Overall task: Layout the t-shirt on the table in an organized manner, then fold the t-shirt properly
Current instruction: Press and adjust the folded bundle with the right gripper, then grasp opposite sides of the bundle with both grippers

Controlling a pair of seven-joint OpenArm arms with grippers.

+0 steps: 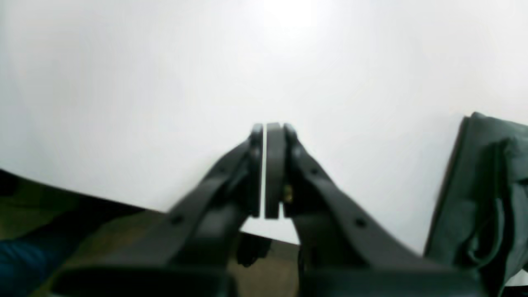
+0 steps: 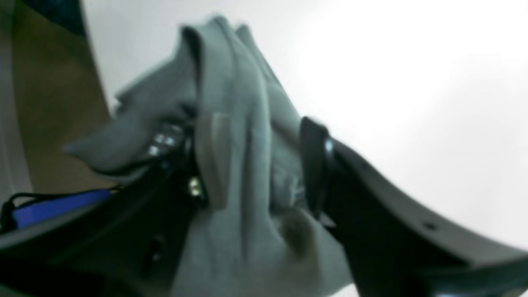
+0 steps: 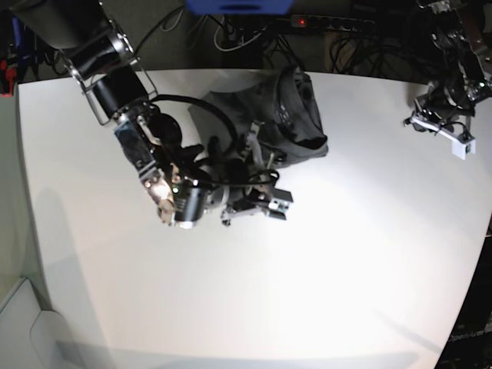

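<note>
The tabletop [image 3: 361, 254] is the largest thing here, white and smooth. On it, toward the edge nearest the robot's base, sits the shirt [image 3: 231, 115], partly hidden in the base view by the right arm, which reaches over it.

Most of the job seems to lie ahead. The shirt is on the tabletop, but it is not spread flat, and no sleeves or collar can be picked out to show a proper layout. It looks bunched or doubled over rather than neatly folded. What appears to remain is opening it out, smoothing it, then making the folds and squaring the result.

The shirt is plain dark grey, soft and matte. Its outline is uneven: a raised, rolled layer lies across a flatter one on the side toward the left arm, and in the right wrist view a long ridge of cloth runs up between the fingers, with loose flaps beside it and deep creases lower down.

The right hand [image 2: 262, 161] stands open, its fingers on either side of that ridge and apart from each other; whether they touch the cloth is hard to tell. The left hand [image 1: 272, 132] is closed on nothing, well apart from the shirt.
</note>
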